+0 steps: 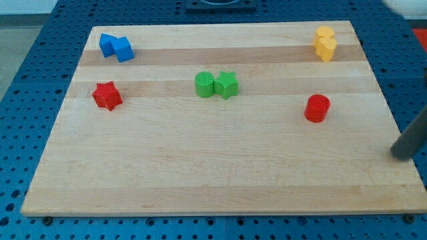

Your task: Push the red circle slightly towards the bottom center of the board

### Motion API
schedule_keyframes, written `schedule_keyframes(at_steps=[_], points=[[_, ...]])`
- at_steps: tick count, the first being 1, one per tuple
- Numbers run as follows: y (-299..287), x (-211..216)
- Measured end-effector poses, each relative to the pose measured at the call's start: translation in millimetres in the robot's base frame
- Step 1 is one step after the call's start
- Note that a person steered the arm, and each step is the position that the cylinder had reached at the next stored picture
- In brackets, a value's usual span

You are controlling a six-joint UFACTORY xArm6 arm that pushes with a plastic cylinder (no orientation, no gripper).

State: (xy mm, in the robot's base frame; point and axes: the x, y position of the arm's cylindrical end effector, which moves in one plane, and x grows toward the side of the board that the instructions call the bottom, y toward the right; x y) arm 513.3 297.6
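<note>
The red circle (317, 108) stands on the wooden board (213, 167) at the view's right, about mid-height. My rod comes in from the right edge of the view; its tip (400, 156) is just inside the board's right edge, to the lower right of the red circle and well apart from it.
A red star (107, 96) sits at the left. Two blue blocks (117, 47) touch each other at the top left. A green circle (205, 85) and a green star (227, 85) touch near the centre top. Two yellow blocks (325, 43) stand together at the top right.
</note>
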Motion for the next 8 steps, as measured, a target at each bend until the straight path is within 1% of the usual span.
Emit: schedule_keyframes(at_steps=[1, 2, 3, 4, 5, 6, 7, 8], points=[[3, -29], [-15, -68], [-82, -103], [-113, -108], [-122, -105], [-125, -86], [-149, -69], [-138, -80]])
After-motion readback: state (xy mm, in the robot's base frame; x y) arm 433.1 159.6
